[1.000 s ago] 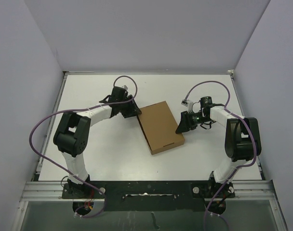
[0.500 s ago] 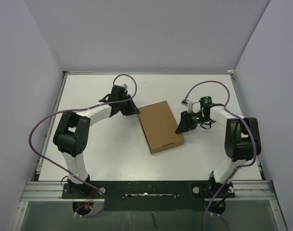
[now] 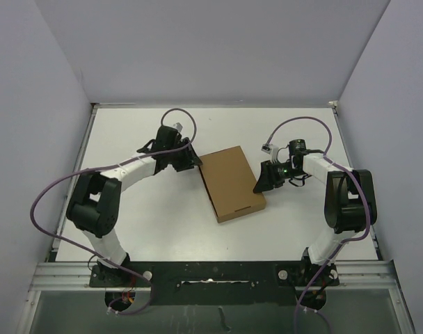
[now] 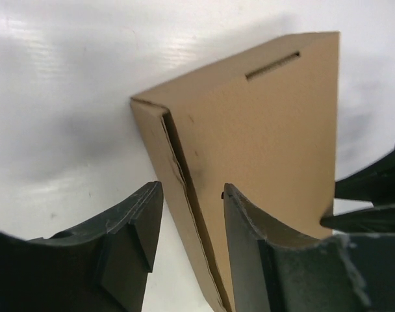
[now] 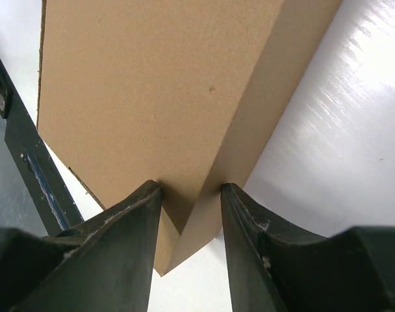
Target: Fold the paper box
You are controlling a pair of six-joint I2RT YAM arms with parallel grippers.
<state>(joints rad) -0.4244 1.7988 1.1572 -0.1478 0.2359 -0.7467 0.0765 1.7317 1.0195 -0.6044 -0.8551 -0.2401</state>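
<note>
Left wrist | left fingers [image 4: 126,250] apart astride paper box [image 4: 262,123] edge | right fingers [image 5: 113,253] clamp its corner

White table [image 3: 163,229], pale lavender walls [image 3: 211,49], metal rail [image 3: 65,277] along its near edge

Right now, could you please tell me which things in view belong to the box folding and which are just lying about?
Belonging to the job: paper box; left fingers, at its far-left corner; right fingers, at its right edge.

Just there: white table; purple cables, which run along the arms.
</note>
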